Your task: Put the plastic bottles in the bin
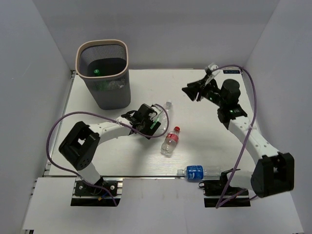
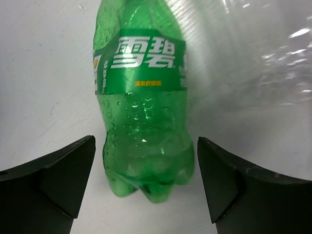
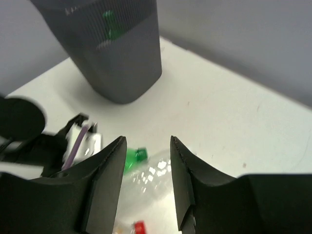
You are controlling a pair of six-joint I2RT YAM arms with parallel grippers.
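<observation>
Black fingers (image 2: 53, 180) of the left gripper (image 2: 146, 146) fill the lower corners of the left wrist view. They are spread wide and grasp nothing. Between them lies the green plastic soft-drink bottle (image 2: 146, 122), flat on the white desk (image 2: 44, 73). Its base points at the camera and its neck runs away from it, so the long axis lines up with the gripper's reach. The fingers flank the lower body, with a gap on each side. Closing across the width looks like the step in hand.

A crumpled clear plastic bottle (image 2: 263, 53) lies just beside the green one on its right, near enough to be nudged as the fingers close.

From above, this pair sits about mid-desk. The tall dark grey ribbed bin with a pale beige rim (image 1: 113, 92) stands at the far-left corner, so the left arm is plainly the nearer one. Something green shows inside the bin, probably a bottle.

The right gripper (image 1: 194, 90) hangs toward the far edge, right of centre, its fingers parted and empty.

Two more bottles wait:
- a clear plastic bottle with a red cap and red label (image 1: 170, 141), mid-desk toward the near edge
- a clear plastic bottle with a blue label (image 1: 196, 171), lying along the near edge — closer to the right arm's base
</observation>
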